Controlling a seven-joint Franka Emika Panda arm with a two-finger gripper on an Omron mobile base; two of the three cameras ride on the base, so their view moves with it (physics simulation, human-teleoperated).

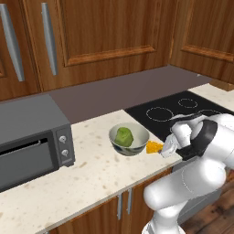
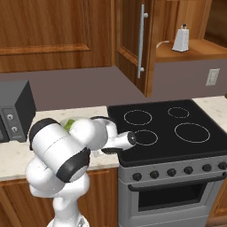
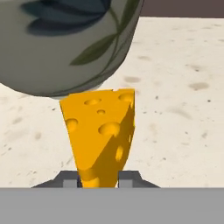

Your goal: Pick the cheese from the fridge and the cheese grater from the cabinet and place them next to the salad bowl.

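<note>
The orange-yellow cheese (image 1: 154, 146) wedge with holes sits right beside the salad bowl (image 1: 133, 149), on its right, low over the speckled counter. My gripper (image 1: 164, 148) is shut on the cheese. In the hand view the cheese (image 3: 100, 131) stands between the two dark tips of the gripper (image 3: 99, 180), with the patterned bowl (image 3: 65, 43) wall just behind it. Green lettuce (image 1: 124, 135) sits in the bowl. The cheese grater (image 2: 179, 41) stands upright on the shelf of the open cabinet (image 2: 131, 44), far above and right of the arm. The fridge is out of view.
A black stove top (image 2: 168, 128) lies right of the bowl, with the oven front below it. A grey toaster oven (image 1: 32, 137) stands on the counter to the left. The cabinet door's long silver handle (image 2: 142, 42) hangs over the stove's back left.
</note>
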